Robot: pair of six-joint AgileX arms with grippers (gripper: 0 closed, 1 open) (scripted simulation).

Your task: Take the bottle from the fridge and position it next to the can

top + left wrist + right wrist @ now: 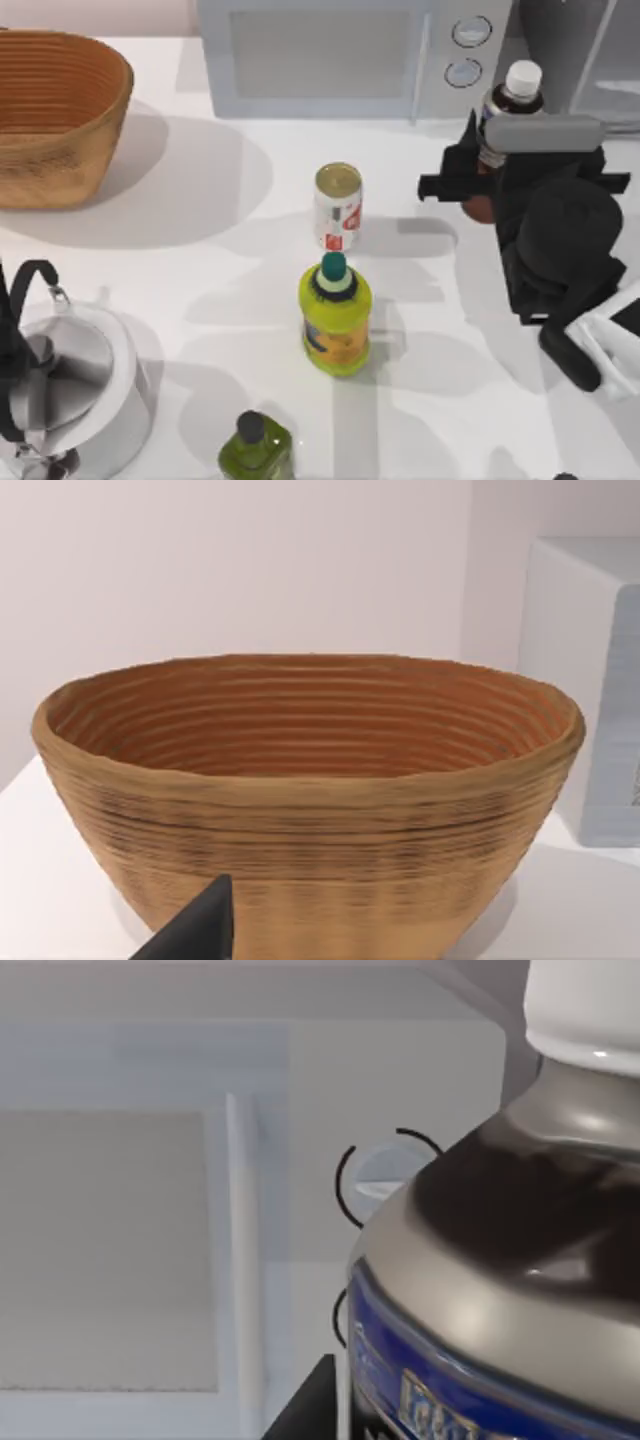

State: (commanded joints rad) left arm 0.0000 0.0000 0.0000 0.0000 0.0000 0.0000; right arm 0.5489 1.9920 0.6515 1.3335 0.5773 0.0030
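Top view, upper right: your right pincer [487, 160] grips the upright bottle [512, 100]; the can [338, 207] lies leftward, mid-frame.

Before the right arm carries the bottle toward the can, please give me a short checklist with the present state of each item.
1. Right gripper around the bottle: ok, though finger contact cannot be told.
2. Bottle upright: ok.
3. Bottle out of the fridge: ok.
4. Free table beside the can, on its right: ok.
5. Yellow-green bottle stands close in front of the can: not ok, keep off.
6. Left gripper parked facing the basket: ok.
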